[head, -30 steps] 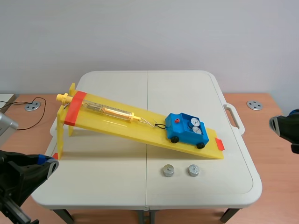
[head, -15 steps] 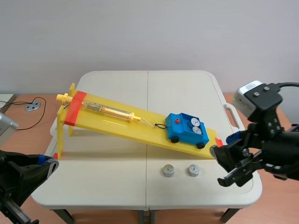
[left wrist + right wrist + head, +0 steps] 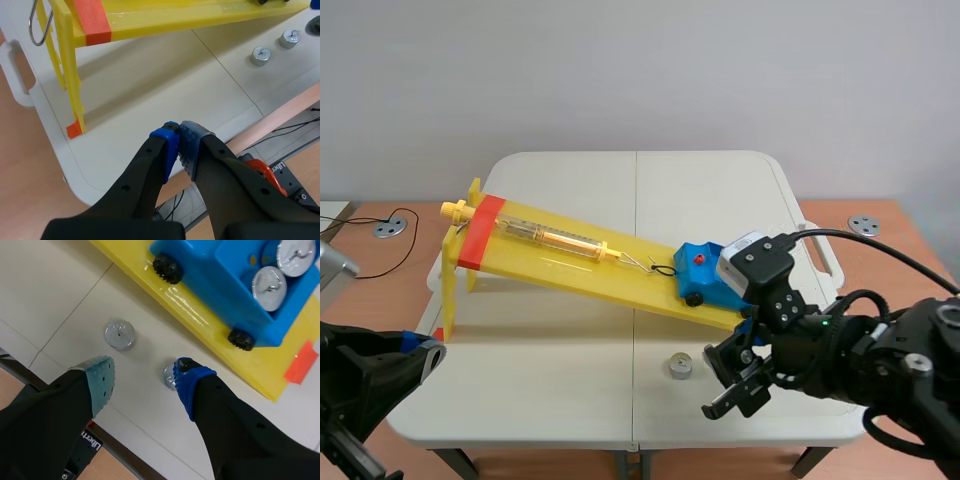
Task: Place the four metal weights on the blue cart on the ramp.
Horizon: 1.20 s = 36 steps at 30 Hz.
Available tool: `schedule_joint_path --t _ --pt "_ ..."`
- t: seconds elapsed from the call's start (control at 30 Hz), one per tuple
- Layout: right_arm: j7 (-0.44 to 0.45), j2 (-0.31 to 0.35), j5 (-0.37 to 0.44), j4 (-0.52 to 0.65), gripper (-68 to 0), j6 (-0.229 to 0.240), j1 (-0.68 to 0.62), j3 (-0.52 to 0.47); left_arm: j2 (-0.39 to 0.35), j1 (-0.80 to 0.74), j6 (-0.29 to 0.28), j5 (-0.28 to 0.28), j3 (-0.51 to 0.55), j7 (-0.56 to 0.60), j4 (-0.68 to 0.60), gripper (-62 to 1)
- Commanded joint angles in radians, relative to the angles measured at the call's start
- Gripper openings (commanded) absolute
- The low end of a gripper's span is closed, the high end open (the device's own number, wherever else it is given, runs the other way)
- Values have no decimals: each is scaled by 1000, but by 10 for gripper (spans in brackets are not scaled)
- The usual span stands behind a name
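The blue cart (image 3: pixel 700 270) sits low on the yellow ramp (image 3: pixel 570 250), partly behind my right arm. In the right wrist view the cart (image 3: pixel 235 295) holds two metal weights (image 3: pixel 268 281) (image 3: pixel 295 255). Two more lie on the table below the ramp. One weight (image 3: pixel 119 334) is just ahead of my grey-padded finger. The other weight (image 3: pixel 169 377) peeks out beside the blue-padded finger. My right gripper (image 3: pixel 142 375) hangs open above them. In the scene view only one loose weight (image 3: pixel 680 367) shows. My left gripper (image 3: pixel 179 145) is shut on nothing, off the table's near left corner.
A spring scale (image 3: pixel 555 237) lies along the ramp, hooked to the cart by a wire. The ramp's legs (image 3: pixel 65 75) stand at its high left end. The white table (image 3: pixel 570 400) has a handle (image 3: pixel 820 250) on its right edge.
My right arm has swung in from the right and come down over the loose weights, now hiding one of them and part of the cart. The left arm has stayed put.
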<state>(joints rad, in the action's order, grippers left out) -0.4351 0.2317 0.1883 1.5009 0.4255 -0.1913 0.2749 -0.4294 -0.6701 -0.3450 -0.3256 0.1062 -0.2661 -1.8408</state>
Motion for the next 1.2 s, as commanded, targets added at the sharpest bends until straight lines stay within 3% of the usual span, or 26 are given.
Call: schedule_joint_path --t 0.0,0.7,0.87,1.17 --pt "146 -7 16 61 -395 -41 82 -23 16 8 -24 -48 18 86 -69 -569" --pt "242 -121 -79 -195 -398 -95 214 120 16 8 -24 -48 18 86 -69 -569" --pt "244 -127 -81 -227 -436 -104 220 135 16 8 -24 -48 18 86 -69 -569" --pt "200 -122 -81 -264 -603 -144 219 137 16 8 -24 -48 18 86 -69 -569"
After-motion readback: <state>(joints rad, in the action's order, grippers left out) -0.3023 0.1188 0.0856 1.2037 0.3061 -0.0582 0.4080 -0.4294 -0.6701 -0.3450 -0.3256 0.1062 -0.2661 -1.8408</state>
